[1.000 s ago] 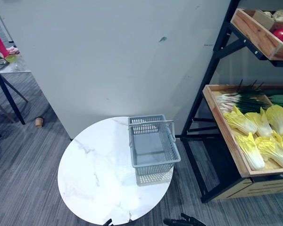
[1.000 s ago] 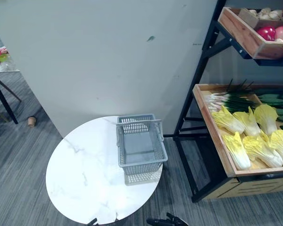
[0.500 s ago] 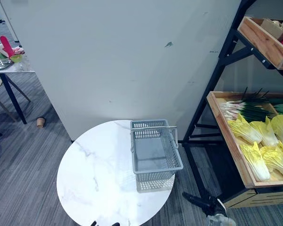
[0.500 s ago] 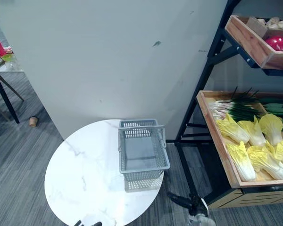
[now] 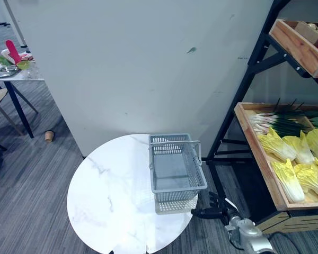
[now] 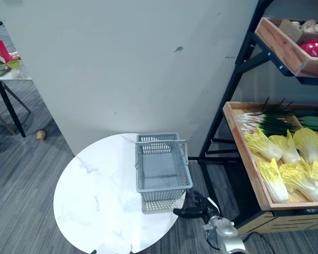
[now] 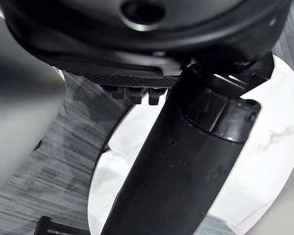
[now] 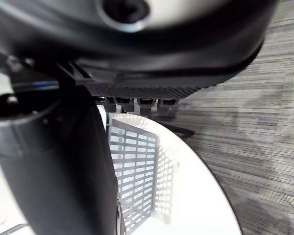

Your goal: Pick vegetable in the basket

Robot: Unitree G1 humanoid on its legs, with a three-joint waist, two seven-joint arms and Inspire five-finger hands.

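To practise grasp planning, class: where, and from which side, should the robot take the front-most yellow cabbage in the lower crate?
Probably grip the cabbage round its thick middle, from above with the right hand: it lies flat in the open-topped crate, neighbours close alongside.

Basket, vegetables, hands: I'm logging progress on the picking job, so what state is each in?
basket: upright on the round table, empty, handle raised.
cabbages: lying in the lower wooden tray, none picked.
right hand: open, empty, low beside the table.
left hand: near the table's edge, grip unclear.
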